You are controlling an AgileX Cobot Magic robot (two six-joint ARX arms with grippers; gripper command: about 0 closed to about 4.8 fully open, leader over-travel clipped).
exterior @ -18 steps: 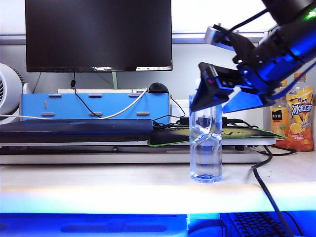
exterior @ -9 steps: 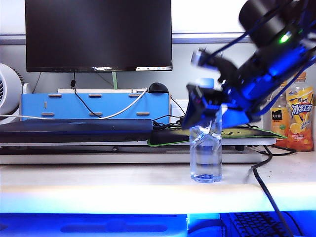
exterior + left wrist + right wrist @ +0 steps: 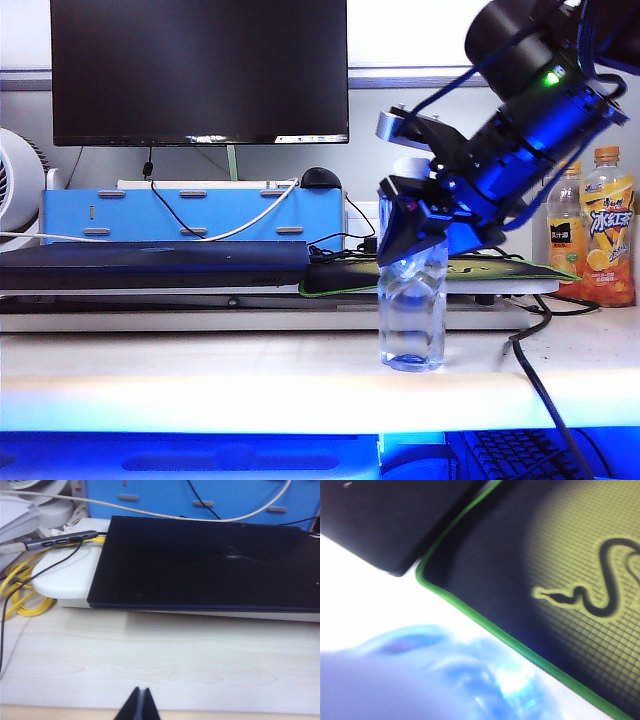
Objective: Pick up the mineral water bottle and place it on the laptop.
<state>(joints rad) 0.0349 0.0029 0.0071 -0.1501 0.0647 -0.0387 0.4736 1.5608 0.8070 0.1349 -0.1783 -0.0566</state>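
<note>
The bottle is seen upright on the pale table, in front of the mouse pad and to the right of the laptop. Its white cap shows just above the right gripper, which is set around the upper part of the bottle from the right side of the exterior view. The dark fingers are laid against the bottle's shoulder, but whether they are pressed on it or merely close around it cannot be told. In the right wrist view the bottle fills the near field as a blurred bluish mass, with the green-edged mouse pad and a corner of the laptop behind it; no fingers can be made out there. The laptop lies closed and flat on a white stand, in front of a blue box and below a black monitor. Two orange drink bottles are stood at the far right. The left gripper is held low over the bare table before the laptop, its two tips pressed together with nothing between them.
</note>
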